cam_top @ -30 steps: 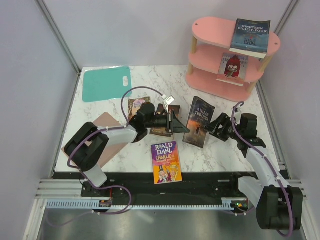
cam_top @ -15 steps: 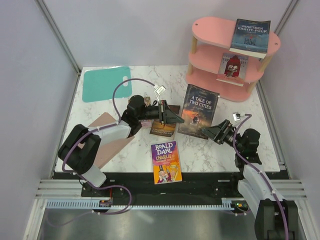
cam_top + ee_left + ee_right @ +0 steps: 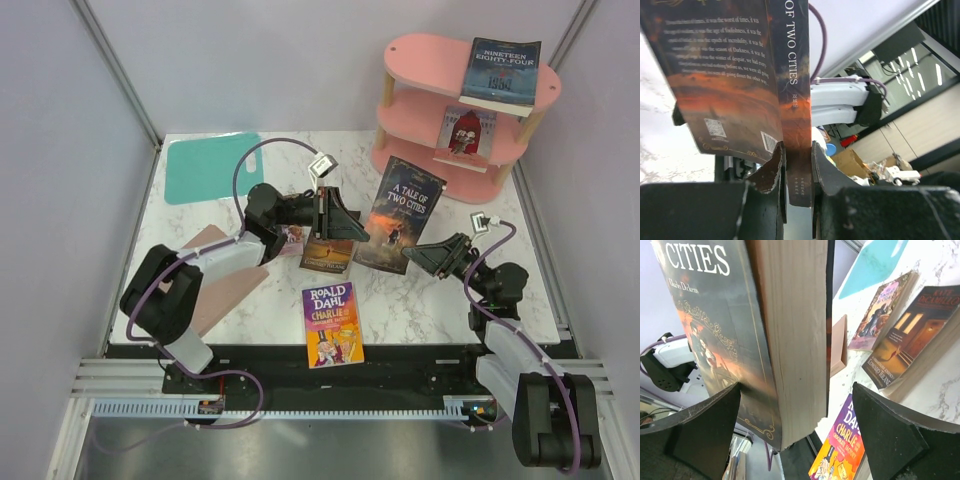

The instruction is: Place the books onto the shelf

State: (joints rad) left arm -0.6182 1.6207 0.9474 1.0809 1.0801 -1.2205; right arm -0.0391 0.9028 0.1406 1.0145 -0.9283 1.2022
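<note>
The dark "A Tale of Two Cities" book (image 3: 400, 215) is held up on end over the worktop (image 3: 440, 305), near the pink shelf (image 3: 425, 50). Its spine is pinched by the nearly closed left fingers (image 3: 766, 176). The right fingers (image 3: 892, 432) are spread wide, one on each side of its pages.

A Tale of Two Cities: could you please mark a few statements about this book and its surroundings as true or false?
1. The left gripper is shut on A Tale of Two Cities. True.
2. The right gripper clamps it as well. False: its jaws stand open on either side of the page edge.
3. The shelf has no book on its top board. False: Nineteen Eighty-Four lies there.
4. The Roald Dahl book lies flat on the table. True.
</note>
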